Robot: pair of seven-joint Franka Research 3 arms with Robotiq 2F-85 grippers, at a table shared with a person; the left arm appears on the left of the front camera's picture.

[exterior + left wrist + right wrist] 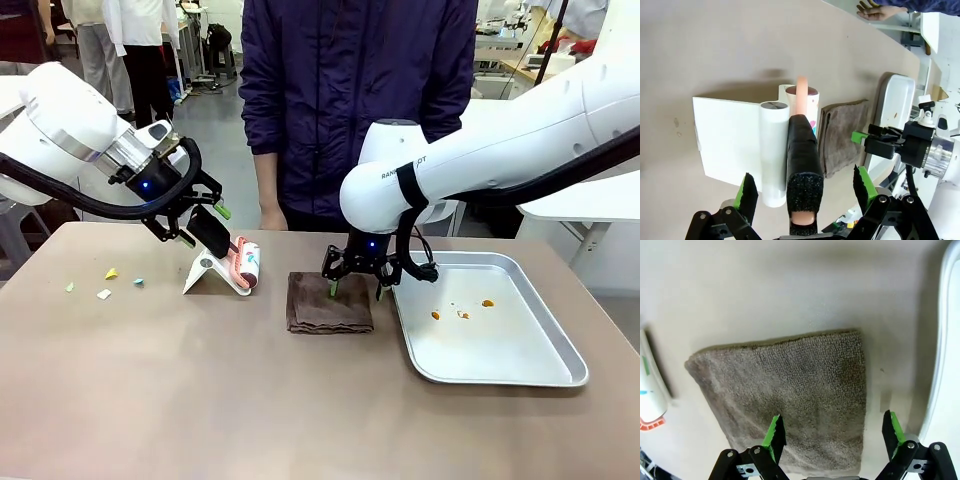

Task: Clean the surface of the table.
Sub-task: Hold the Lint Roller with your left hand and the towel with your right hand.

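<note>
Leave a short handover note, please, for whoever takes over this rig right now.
Left end effector: open, straddling the black handle of the lint roller, which sits on its white stand.
Right end effector: open, over the tray-side edge of the brown cloth.
Table: small scraps lie at its left; metal tray at right holds orange crumbs.
Done: nothing grasped, scraps not yet cleared.
Left: close on a tool, clear the scraps.

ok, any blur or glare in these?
Front view: sharp, evenly lit, faint shadows under the cloth and tray. Left wrist view: the white stand throws a soft shadow on the table. Right wrist view: cloth weave crisp, tray rim nearly washed out.
</note>
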